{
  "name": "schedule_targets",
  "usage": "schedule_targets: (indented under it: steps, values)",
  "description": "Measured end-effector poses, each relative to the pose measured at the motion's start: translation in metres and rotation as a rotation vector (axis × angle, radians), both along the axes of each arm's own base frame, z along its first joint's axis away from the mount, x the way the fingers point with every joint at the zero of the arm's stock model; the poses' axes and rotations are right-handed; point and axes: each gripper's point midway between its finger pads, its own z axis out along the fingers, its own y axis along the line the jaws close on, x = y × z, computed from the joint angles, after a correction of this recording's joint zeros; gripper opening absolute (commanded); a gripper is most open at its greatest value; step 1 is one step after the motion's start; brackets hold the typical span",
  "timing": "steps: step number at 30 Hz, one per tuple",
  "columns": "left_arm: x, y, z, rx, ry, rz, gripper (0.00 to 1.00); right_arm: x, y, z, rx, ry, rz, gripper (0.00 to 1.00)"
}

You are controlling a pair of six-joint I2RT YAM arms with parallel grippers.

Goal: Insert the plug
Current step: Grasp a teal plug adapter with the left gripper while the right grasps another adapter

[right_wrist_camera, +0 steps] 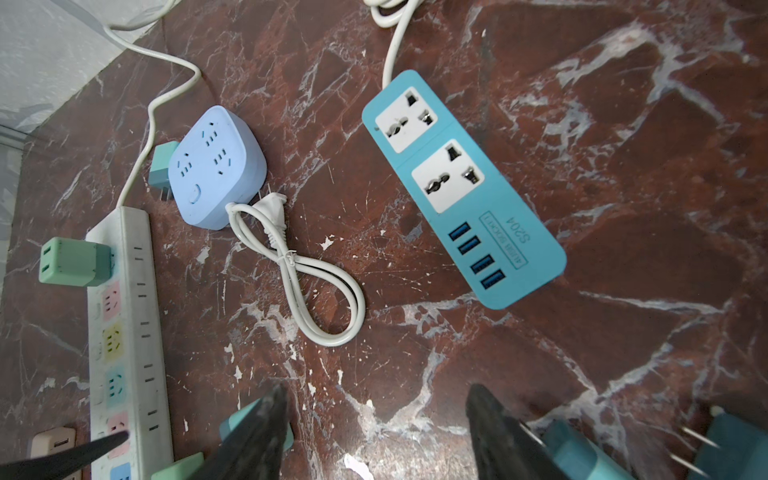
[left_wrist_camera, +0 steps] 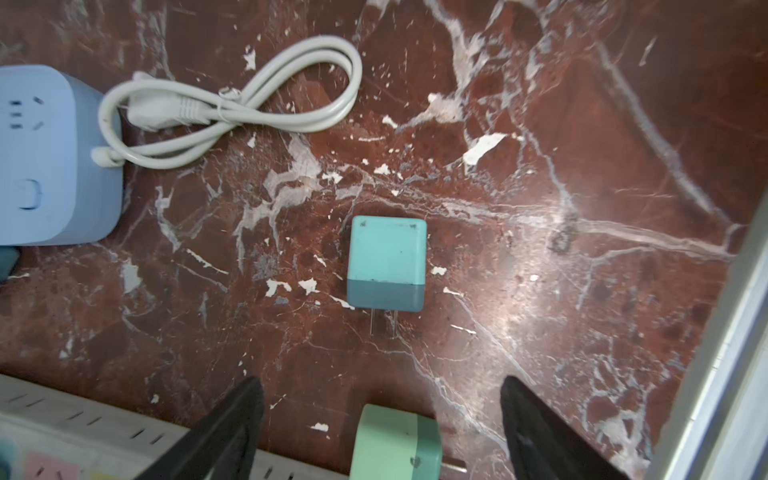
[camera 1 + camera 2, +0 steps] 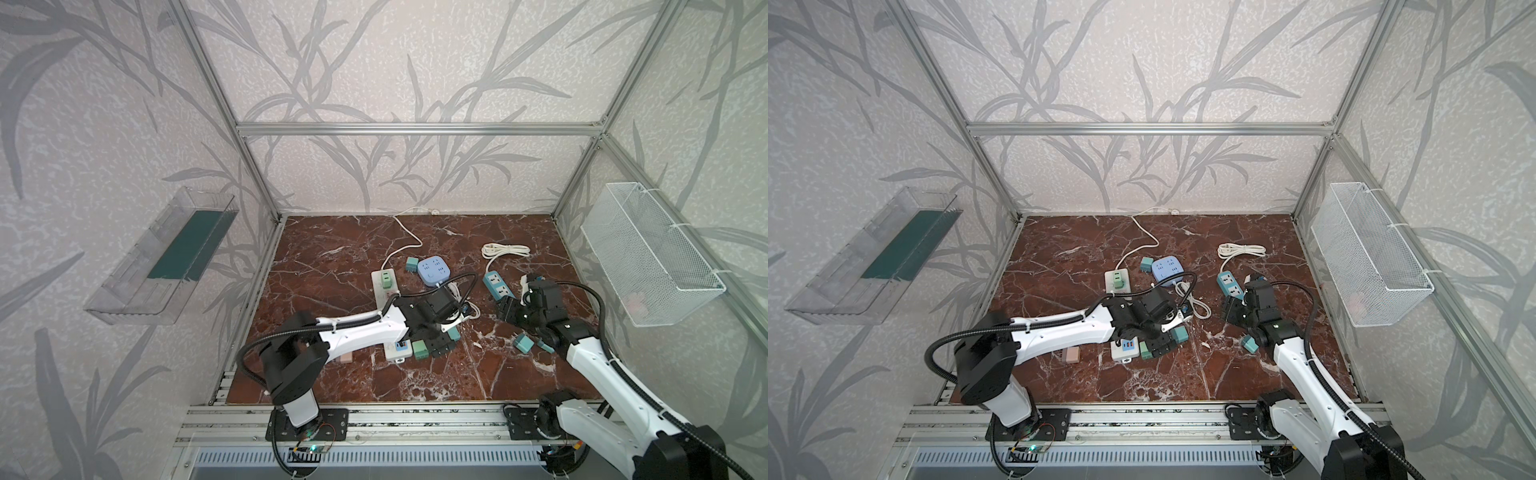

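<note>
Left tool spread near mint plug

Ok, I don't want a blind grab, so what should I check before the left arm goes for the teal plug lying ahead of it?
1. Left gripper open, gripping nothing: ok.
2. Teal plug lies flat, nothing touching it: ok.
3. Path to it clear: ok, mint plug sits lower than the open jaws.
4. Teal plug's prongs straight: cannot tell.
5. Right gripper open, empty: ok.
6. Blue power strip, both sockets free: ok.
</note>
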Motion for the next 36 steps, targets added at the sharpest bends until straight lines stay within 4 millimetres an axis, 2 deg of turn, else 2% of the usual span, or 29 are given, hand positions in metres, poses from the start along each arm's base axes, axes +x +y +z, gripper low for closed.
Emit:
schedule_targets:
  steps: [5,9,13,17,22,24,30,34,36]
  values:
    - [0.021,-0.02,-0.01,0.027,-0.004,0.013,0.93,-0.001,0.006,0.0,0.021,0.003,0.027,0.7]
    - [0.029,-0.024,-0.024,0.055,0.007,0.02,0.89,-0.003,0.006,0.004,0.016,-0.011,0.041,0.7]
    - [0.027,-0.019,-0.036,0.077,0.041,0.021,0.86,-0.006,0.004,0.013,0.016,-0.043,0.045,0.7]
    - [0.024,-0.02,-0.037,0.064,0.066,0.017,0.8,-0.006,0.005,0.015,0.01,-0.053,0.054,0.6]
    - [0.017,-0.022,-0.043,0.045,0.1,0.004,0.78,-0.006,0.007,0.015,0.016,-0.052,0.066,0.61]
    - [0.014,-0.022,-0.049,0.046,0.116,0.0,0.72,-0.005,0.008,0.015,0.02,-0.055,0.069,0.61]
    - [0.015,-0.02,-0.061,0.043,0.104,0.003,0.69,-0.006,0.007,0.019,0.026,-0.086,0.068,0.56]
    - [0.019,-0.022,-0.059,0.008,0.07,0.011,0.62,-0.015,0.005,0.019,0.033,-0.116,0.066,0.52]
    - [0.021,-0.022,-0.059,-0.005,0.054,0.017,0.54,-0.017,0.004,0.021,0.028,-0.125,0.065,0.51]
